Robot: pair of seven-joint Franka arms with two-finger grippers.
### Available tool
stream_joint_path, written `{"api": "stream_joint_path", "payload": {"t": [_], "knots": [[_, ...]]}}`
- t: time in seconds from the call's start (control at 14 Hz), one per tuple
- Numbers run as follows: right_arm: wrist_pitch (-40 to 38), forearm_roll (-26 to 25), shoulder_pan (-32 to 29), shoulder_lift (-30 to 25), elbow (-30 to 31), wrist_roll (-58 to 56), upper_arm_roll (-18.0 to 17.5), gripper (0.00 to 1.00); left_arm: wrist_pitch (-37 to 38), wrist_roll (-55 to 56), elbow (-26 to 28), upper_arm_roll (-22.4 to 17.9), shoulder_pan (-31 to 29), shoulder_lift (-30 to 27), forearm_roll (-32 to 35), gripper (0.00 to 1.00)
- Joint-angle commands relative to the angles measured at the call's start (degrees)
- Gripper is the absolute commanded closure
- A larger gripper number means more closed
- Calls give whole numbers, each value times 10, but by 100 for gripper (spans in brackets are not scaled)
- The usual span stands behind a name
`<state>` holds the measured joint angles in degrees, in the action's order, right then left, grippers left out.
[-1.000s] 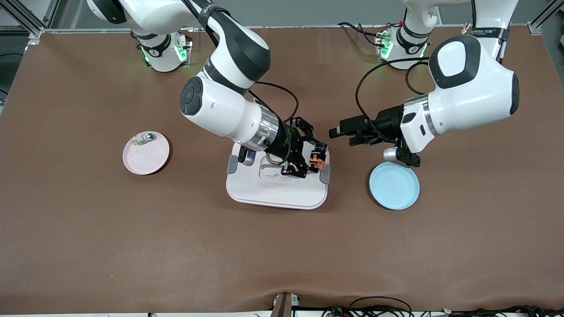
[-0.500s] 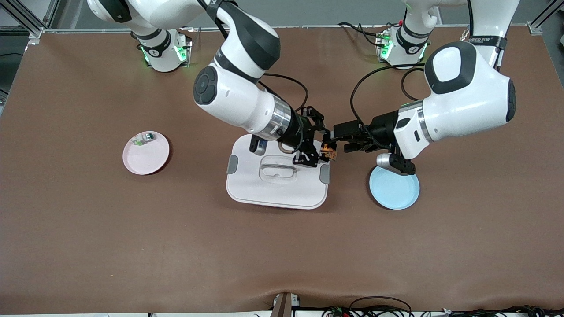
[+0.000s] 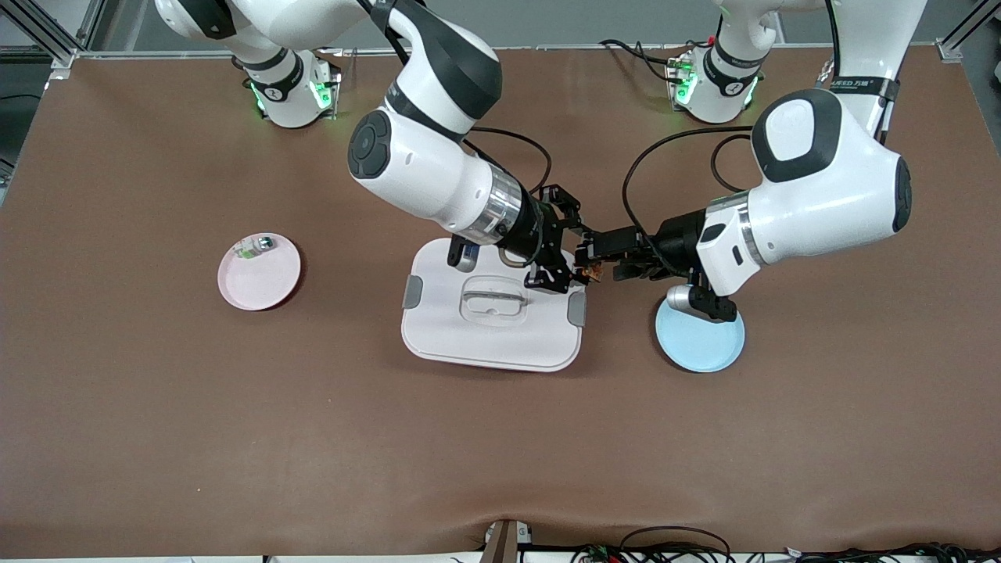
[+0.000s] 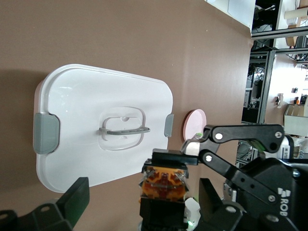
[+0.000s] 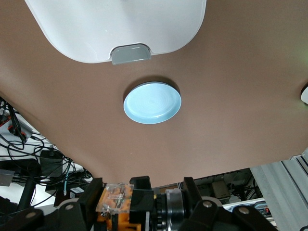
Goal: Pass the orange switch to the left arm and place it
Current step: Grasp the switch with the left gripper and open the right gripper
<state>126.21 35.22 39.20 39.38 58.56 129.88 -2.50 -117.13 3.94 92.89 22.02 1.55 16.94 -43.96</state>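
1. Pink plate [image 3: 260,274], well apart from the box [image 3: 493,328] toward the right arm's end of the table; carries only a small pale part [image 3: 254,248] at its rim farthest from the front camera. Probably the pickup spot, judging by what is left on it.

2. Right gripper [image 3: 573,267], up in the air over the box's edge at the left arm's end, just above the grey latch [image 3: 577,308]. Jaws pinching the orange switch [image 3: 586,270], held out past the box toward the other arm. Carried high, most likely to clear the lid and its grey handle [image 3: 493,300] instead of brushing them.

3. Orange switch again in the left wrist view [image 4: 163,182]: clamped top and bottom, orange face turned out, sides left free for a second grip.

4. Left gripper [image 3: 600,255], in the air just beside the box at that same end, level with the switch. Jaws spread wide, one finger [image 4: 74,203] flanking the switch without pressing it. Handover not yet made.

5. Blue plate [image 3: 700,335], near the box toward the left arm's end and below the left wrist; bare, seemingly kept free as the drop-off.
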Motion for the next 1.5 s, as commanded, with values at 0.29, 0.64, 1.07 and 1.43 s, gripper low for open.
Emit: {"api": "stream_joint_path", "payload": {"t": [0.29, 0.64, 1.07, 1.43], "knots": [[0, 9, 1, 10, -21, 9, 1, 100, 0, 11, -13, 2, 3, 4, 12, 37], [13, 9, 3, 11, -21, 9, 1, 100, 0, 26, -13, 1, 11, 3, 12, 59], [13, 9, 3, 11, -21, 7, 3, 37, 0, 34, -13, 2, 19, 2, 12, 89], [12, 9, -3, 10, -21, 6, 3, 0, 0, 49, -11, 1, 15, 1, 12, 100]]}}
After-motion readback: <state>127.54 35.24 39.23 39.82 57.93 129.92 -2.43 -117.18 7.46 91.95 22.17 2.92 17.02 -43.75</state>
